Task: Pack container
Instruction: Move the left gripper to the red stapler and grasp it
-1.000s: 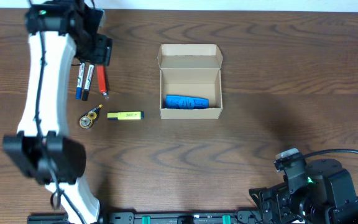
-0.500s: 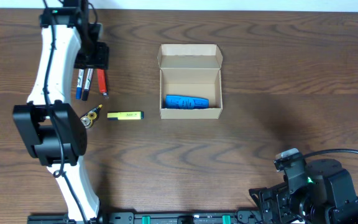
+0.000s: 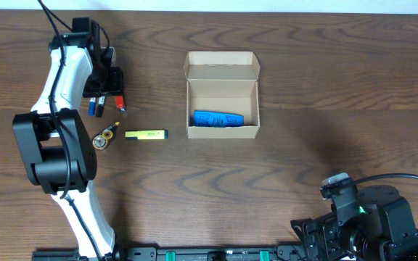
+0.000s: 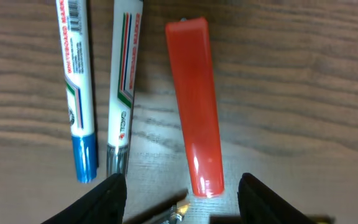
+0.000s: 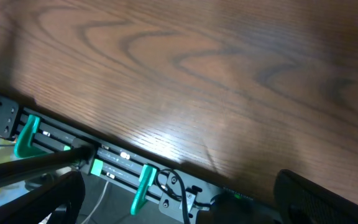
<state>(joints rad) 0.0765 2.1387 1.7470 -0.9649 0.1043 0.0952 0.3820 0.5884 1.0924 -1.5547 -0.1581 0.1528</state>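
Red marker (image 4: 194, 106) end btwn spread L fingers (image 4: 104, 200), ungripped; R fingers (image 5: 328, 200) spread wide.

In the left wrist view everything is rendered soft, and the left fingers (image 4: 98, 199) are seen as dark, unfocused shapes. Just above the gap between them, a white glare streak is carried by the red marker (image 4: 194, 106), and the table (image 4: 303, 93) is washed pale. Between the blurred right fingers (image 5: 328, 199), a bright sheen is thrown on the wood. The overhead view is evenly lit, with faint shadows.
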